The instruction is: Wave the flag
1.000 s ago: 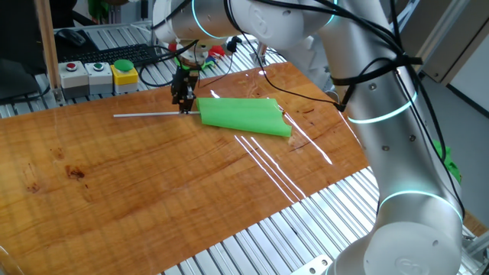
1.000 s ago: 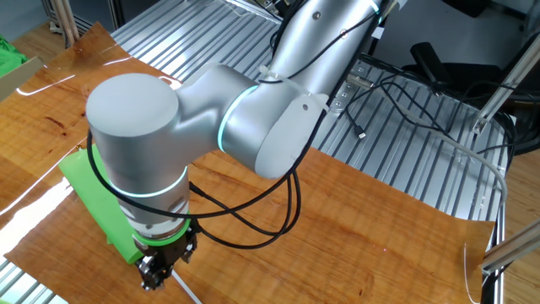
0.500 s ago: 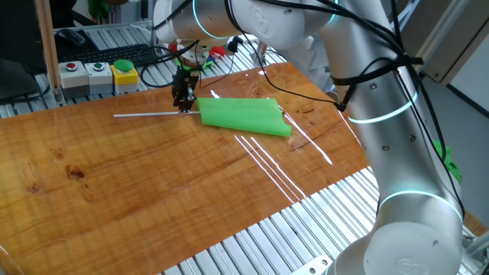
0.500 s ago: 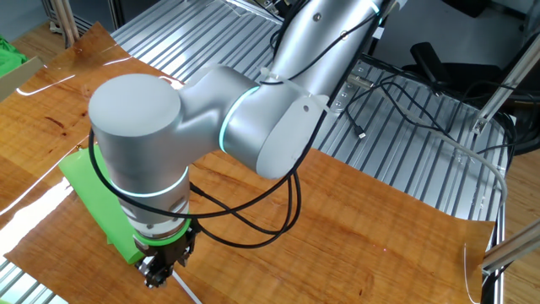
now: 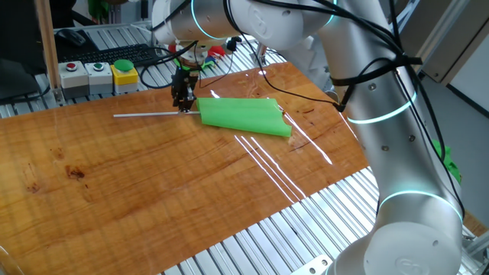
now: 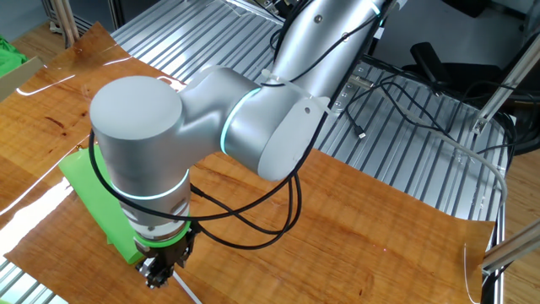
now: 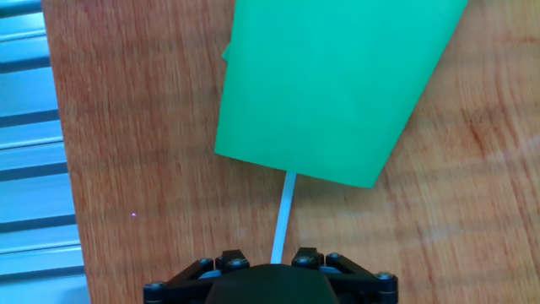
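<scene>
The flag lies flat on the wooden table. Its bright green cloth point(image 5: 244, 114) sits to the right, and its thin pale grey stick point(image 5: 145, 115) runs out to the left. My gripper point(image 5: 182, 105) is down on the stick, right at the cloth's left edge. In the hand view the cloth point(image 7: 337, 84) fills the top. The stick point(image 7: 283, 215) runs from it straight down between my two black jaws, which stand close on either side of it. In the other fixed view my gripper point(image 6: 160, 272) is at the near end of the cloth point(image 6: 93, 198); the stick runs on out of the picture's bottom edge.
A yellow button box with a green button point(image 5: 124, 73) and a keyboard point(image 5: 122, 53) stand behind the table's back edge. Cables point(image 5: 229, 65) trail over the far side of the table. Ribbed metal decking point(image 6: 396, 127) surrounds the wooden top.
</scene>
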